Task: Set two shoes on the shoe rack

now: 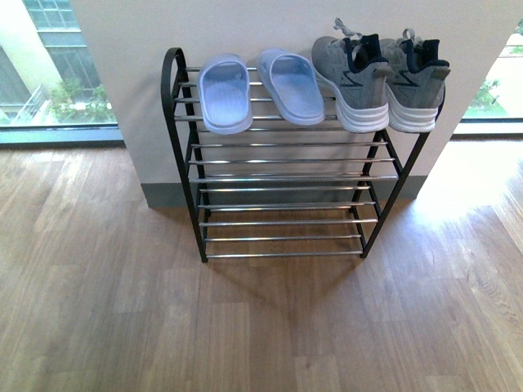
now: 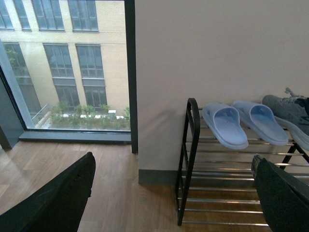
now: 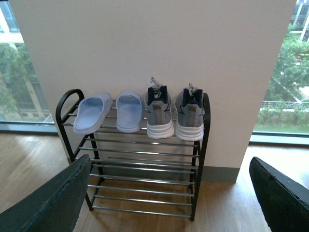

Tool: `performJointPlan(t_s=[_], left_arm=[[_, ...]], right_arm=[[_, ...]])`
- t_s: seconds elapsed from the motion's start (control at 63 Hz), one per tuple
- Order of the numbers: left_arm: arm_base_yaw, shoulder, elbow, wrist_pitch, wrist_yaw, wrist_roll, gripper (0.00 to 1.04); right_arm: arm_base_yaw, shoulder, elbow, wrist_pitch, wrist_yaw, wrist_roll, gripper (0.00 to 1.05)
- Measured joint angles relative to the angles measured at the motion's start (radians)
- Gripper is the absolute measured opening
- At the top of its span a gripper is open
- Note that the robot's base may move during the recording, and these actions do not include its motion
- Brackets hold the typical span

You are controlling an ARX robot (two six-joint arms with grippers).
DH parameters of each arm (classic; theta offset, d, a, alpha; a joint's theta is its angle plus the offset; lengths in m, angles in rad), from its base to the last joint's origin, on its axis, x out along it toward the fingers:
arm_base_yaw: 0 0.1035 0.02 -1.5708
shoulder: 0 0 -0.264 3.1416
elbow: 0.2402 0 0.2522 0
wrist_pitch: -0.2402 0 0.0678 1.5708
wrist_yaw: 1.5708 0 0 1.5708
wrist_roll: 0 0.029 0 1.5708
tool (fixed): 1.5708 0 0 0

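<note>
Two grey knit sneakers with white ribbed soles stand side by side, heels towards me, on the right of the top tier of the shoe rack (image 1: 184,147): one (image 1: 351,77) and the other (image 1: 417,82) at the right end. They also show in the right wrist view, one (image 3: 159,111) beside the other (image 3: 189,113), on the rack (image 3: 198,159). My left gripper (image 2: 174,193) is open and empty, back from the rack's left end (image 2: 186,159). My right gripper (image 3: 169,193) is open and empty, facing the rack from a distance. Neither arm shows in the front view.
Two pale blue slides (image 1: 225,90) (image 1: 292,84) lie on the left of the top tier. The lower tiers hold nothing. The rack stands against a white wall (image 1: 245,24) with a grey skirting, windows on both sides, on a wood floor (image 1: 261,327).
</note>
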Motion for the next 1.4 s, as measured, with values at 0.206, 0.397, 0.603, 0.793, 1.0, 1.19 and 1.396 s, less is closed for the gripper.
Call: performJointPlan(t_s=[0.206,0.397,0.603,0.793,1.0,1.19,1.396], left_arm=[[0.000,0.000,0.000,0.000,0.000,0.000,0.95],[0.000,0.000,0.000,0.000,0.000,0.000,0.95],[0.000,0.000,0.000,0.000,0.000,0.000,0.95],[0.000,0.000,0.000,0.000,0.000,0.000,0.95],[0.000,0.000,0.000,0.000,0.000,0.000,0.95],[0.000,0.000,0.000,0.000,0.000,0.001,0.95],[0.000,0.000,0.000,0.000,0.000,0.002,0.95]], right_arm=[[0.000,0.000,0.000,0.000,-0.001,0.000,0.95],[0.000,0.001,0.000,0.000,-0.002,0.000,0.95],[0.000,0.000,0.000,0.000,-0.001,0.000,0.95],[0.000,0.000,0.000,0.000,-0.001,0.000,0.95],[0.000,-0.001,0.000,0.000,-0.001,0.000,0.95],[0.000,0.000,0.000,0.000,-0.001,0.000,0.95],[0.000,0.000,0.000,0.000,-0.001,0.000,0.95]])
